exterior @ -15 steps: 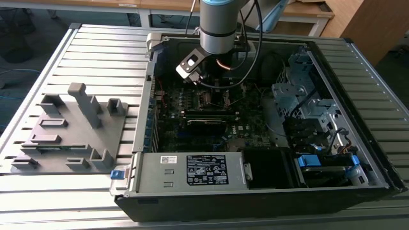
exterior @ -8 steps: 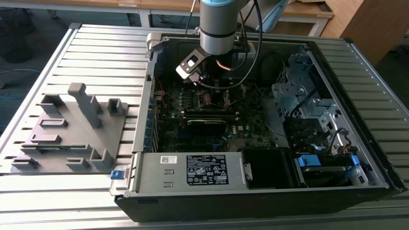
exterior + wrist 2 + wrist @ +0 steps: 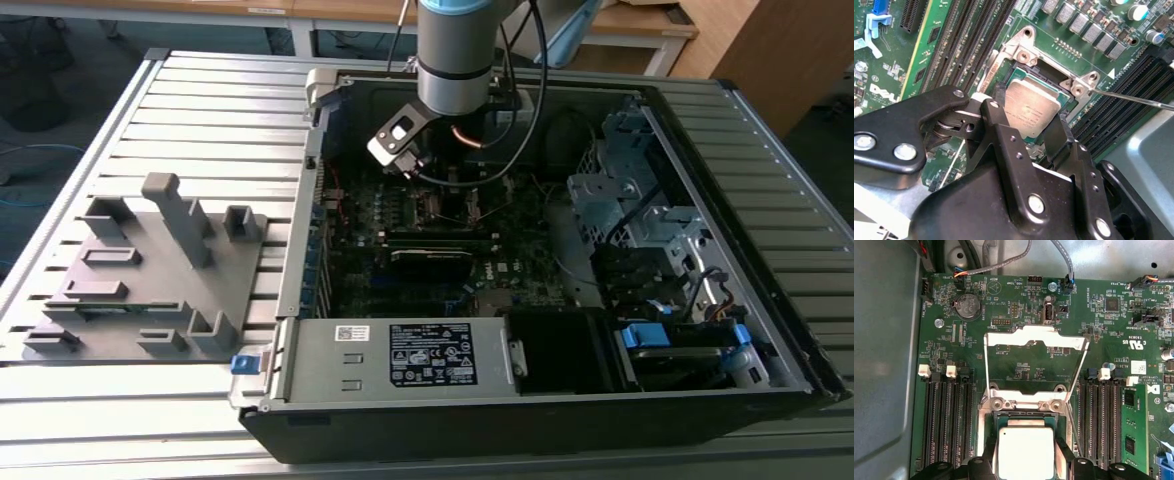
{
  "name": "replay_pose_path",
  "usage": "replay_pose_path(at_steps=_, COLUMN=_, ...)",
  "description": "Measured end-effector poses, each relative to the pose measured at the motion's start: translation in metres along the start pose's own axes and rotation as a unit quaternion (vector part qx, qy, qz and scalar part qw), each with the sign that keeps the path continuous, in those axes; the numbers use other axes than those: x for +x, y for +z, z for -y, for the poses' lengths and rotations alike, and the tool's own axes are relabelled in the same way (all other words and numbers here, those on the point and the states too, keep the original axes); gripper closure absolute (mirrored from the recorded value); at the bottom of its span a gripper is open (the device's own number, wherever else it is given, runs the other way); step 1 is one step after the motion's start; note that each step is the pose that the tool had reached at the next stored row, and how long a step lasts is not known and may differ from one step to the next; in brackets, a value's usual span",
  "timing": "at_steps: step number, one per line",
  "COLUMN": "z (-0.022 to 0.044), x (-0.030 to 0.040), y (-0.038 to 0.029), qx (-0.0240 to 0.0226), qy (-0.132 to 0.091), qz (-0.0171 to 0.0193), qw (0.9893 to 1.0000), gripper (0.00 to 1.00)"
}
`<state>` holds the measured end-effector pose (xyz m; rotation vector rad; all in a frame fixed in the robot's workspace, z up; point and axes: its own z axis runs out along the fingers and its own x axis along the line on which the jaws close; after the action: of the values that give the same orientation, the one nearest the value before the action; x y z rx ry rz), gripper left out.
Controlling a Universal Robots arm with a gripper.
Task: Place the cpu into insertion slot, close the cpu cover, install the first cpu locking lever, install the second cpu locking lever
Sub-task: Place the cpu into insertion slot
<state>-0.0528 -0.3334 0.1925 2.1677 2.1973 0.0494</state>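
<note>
Exterior view: high up and far, looks down at an angle on the whole table (image 3: 200, 110) w/ the open PC case (image 3: 534, 432). Both wrist views: very near above the motherboard (image 3: 1104, 315); first approx. straight down, second oblique. Shared btw. them: the cpu (image 3: 1031, 107) in the insertion slot (image 3: 1054, 77).

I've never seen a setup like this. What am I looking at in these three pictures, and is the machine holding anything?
One robot arm reaches into an open computer case lying on a slatted table, beside a grey fixture; that is the exterior view. Both wrist views come from cameras on the arm, looking at the green motherboard. The gripper is shut on the cpu, at the insertion slot. The cpu cover stands open.
</note>
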Motion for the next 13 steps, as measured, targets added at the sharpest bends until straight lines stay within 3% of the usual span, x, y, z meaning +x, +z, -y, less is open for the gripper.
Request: replay_pose_path(at_steps=13, z=0.0001, x=0.0, y=0.002, qx=0.0, qy=0.0, qz=0.0, qw=1.0, gripper=0.46)
